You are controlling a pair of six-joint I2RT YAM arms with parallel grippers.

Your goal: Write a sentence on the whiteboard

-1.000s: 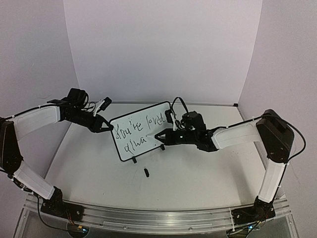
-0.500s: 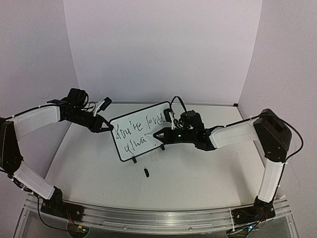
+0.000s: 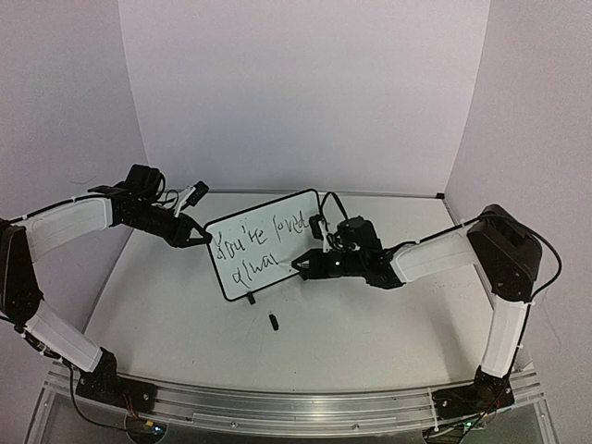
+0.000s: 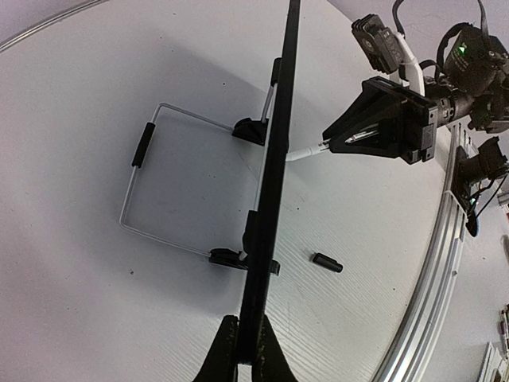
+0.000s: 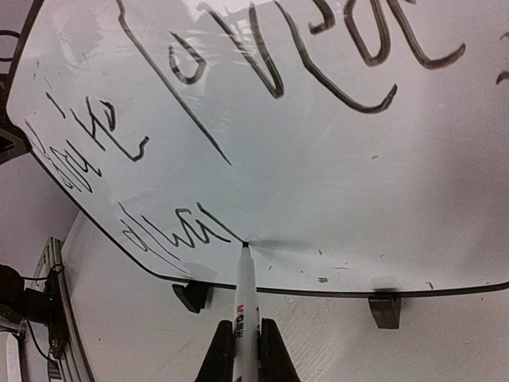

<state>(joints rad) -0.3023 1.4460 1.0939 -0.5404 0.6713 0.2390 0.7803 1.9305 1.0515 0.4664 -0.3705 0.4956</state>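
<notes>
The whiteboard (image 3: 277, 215) stands tilted mid-table on its black feet. My left gripper (image 3: 200, 240) is shut on its left edge; the left wrist view shows the board edge-on (image 4: 276, 171) clamped between the jaws (image 4: 247, 360). My right gripper (image 3: 302, 265) is shut on a white marker (image 5: 245, 296), whose tip touches the board's lower part. The sentence (image 3: 262, 229) reads "You're loved" on top and "alwa" below. In the right wrist view the second line (image 5: 184, 227) ends at the marker tip.
A black marker cap (image 3: 273, 321) lies on the table in front of the board, also in the left wrist view (image 4: 327, 262). A wire stand (image 4: 141, 145) props the board from behind. White walls close in the back and sides.
My right gripper has moved the marker along the second line, first left, then slightly down and right. The last stroke after "alw" has grown. The left arm and the board have stayed still.
</notes>
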